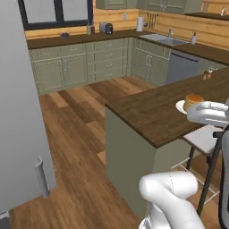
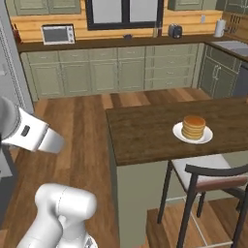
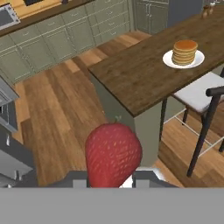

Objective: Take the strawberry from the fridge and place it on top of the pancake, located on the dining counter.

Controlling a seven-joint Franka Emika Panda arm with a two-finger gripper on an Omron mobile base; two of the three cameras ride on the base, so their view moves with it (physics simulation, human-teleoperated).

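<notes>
In the hand view the strawberry, dark red with pale seeds, looms large at the bottom, and my gripper is shut on it. The pancake stack rests on a white plate on the dining counter, far ahead and up to the right of the berry. Both base views show the pancake near the counter's right part, on the dark-brown counter. The fridge's grey door fills the left side of the left base view.
A dark-framed stool with a pale seat stands tucked against the counter's near side below the plate. Wall cabinets with a microwave and toaster line the back. Wooden floor lies open left of the counter.
</notes>
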